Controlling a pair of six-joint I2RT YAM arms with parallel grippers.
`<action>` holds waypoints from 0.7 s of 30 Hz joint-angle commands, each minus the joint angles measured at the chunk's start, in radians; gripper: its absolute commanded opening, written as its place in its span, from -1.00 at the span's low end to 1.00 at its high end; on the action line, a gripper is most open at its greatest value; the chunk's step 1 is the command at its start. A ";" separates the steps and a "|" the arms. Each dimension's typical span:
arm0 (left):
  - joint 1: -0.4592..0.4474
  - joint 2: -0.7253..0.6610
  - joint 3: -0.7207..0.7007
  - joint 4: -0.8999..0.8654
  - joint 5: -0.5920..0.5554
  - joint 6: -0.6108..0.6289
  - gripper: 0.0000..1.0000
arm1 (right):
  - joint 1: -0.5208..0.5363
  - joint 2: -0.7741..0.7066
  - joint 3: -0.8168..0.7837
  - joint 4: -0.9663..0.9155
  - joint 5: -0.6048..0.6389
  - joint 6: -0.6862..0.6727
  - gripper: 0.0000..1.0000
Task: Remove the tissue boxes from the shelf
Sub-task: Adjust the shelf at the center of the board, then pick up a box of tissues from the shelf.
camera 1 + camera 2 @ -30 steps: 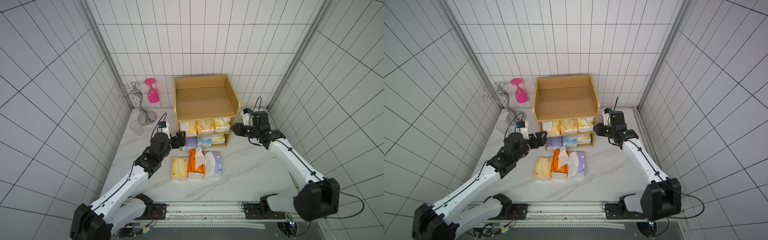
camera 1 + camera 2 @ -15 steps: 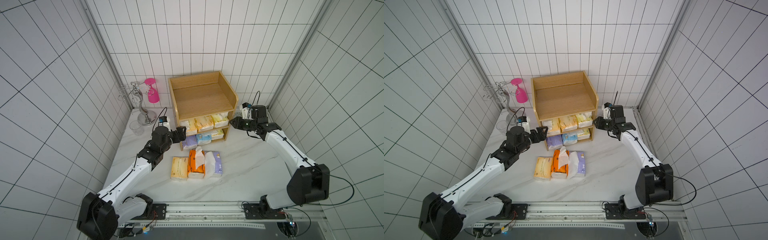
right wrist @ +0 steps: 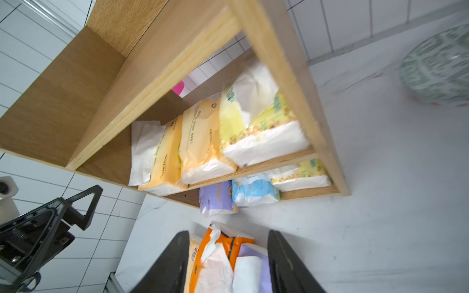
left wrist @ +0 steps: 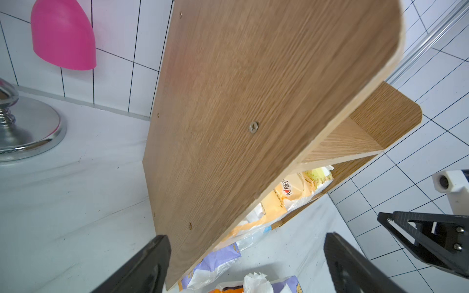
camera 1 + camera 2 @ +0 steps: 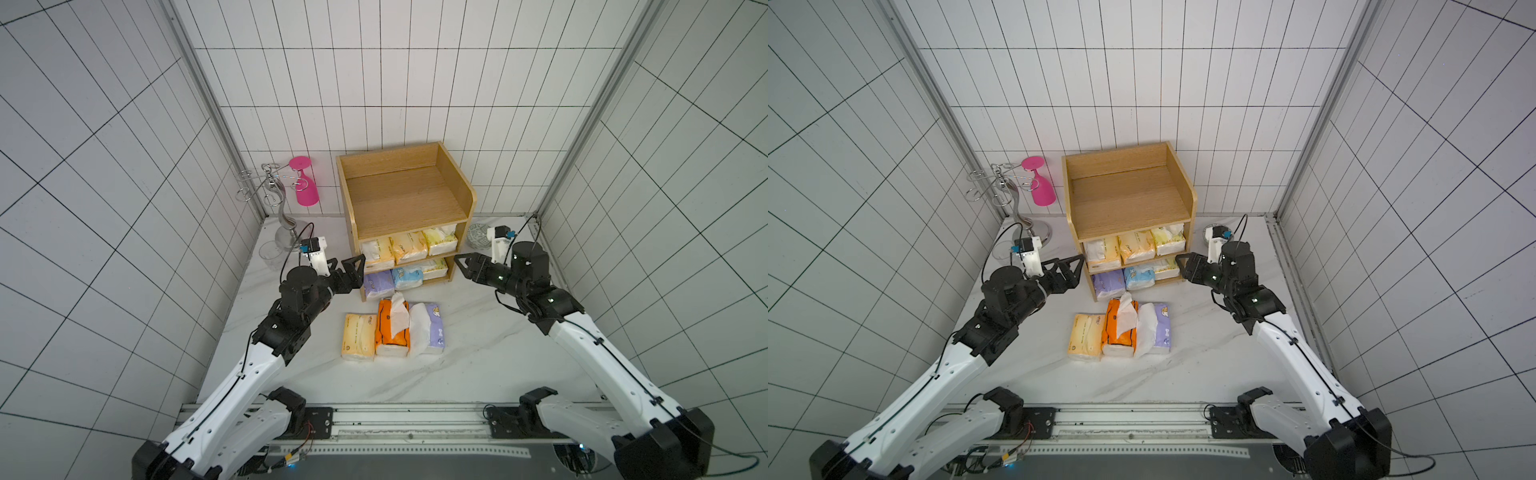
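shelf (image 5: 405,199) now skewed, right gripper (image 5: 462,266) backed off, jaws parted

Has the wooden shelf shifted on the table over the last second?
Yes. The shelf has twisted and slid toward the pink cup, which has stayed put. The gap between the two is narrower in both top views.

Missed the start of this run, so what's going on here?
Two robot arms are shifting the wooden shelf. Three tissue packs lie on the table in front of it; six more sit in its middle and bottom tiers. The left gripper is open at the shelf's left side panel, and the right gripper is open near its right front edge. Neither holds a pack.
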 commanded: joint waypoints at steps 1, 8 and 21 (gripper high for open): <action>0.007 -0.015 -0.031 -0.043 -0.017 -0.016 0.97 | 0.100 0.021 -0.071 0.202 0.083 0.100 0.18; 0.019 -0.055 -0.068 -0.069 -0.010 -0.040 0.97 | 0.197 0.184 -0.012 0.307 0.104 0.133 0.26; 0.094 -0.081 -0.092 -0.095 0.037 -0.057 0.97 | 0.310 0.406 0.079 0.508 0.224 0.107 0.25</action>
